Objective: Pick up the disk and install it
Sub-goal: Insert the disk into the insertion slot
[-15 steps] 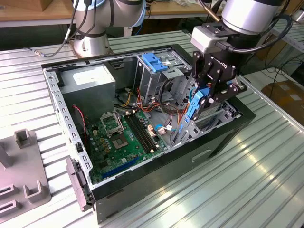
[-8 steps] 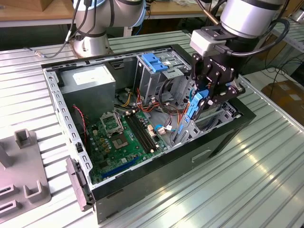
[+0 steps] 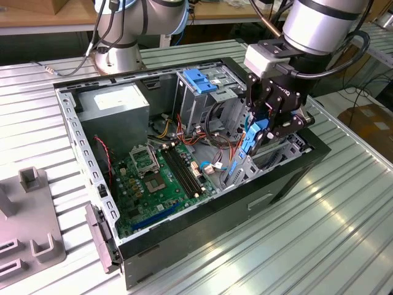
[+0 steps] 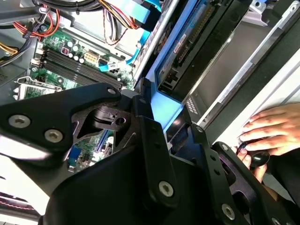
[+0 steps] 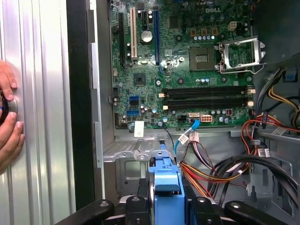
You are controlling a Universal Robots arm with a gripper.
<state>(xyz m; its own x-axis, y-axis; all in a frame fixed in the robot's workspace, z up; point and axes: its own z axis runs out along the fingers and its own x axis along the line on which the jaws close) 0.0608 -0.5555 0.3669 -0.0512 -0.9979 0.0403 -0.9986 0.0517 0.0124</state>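
Subject: the disk (image 3: 251,137), grey metal in a blue carrier rail. It sits in the gripper (image 3: 263,130) above the open computer case (image 3: 184,243), at the end toward the exterior view's right, just over the lower bay wall. The jaws are closed narrowly on the carrier's two sides. The first wrist view shows the blue rail (image 5: 166,180) pinched between the black fingers (image 5: 140,206).

Orientation: the disk is held on edge. Its long axis runs steeply downward, roughly in line with the gripper, and its free end points into the case interior.

Surroundings: a bundle of red, orange and yellow wires (image 5: 206,171) lies just beside the disk's path, with the motherboard (image 3: 159,178) beyond. A person's hand (image 5: 8,117) rests on the ribbed table (image 3: 344,203) just outside the case wall.

Risks, as judged:
- The free end could catch the bay's sheet-metal lip if the disk is skewed, so that the carrier jams or twists in the grip.
- The loose wires could be trapped beneath the disk or dragged from their connectors.
- The grip falls on plastic rail alone, so a side load could let the disk pivot.
- The hand lies close to the arm's working area.
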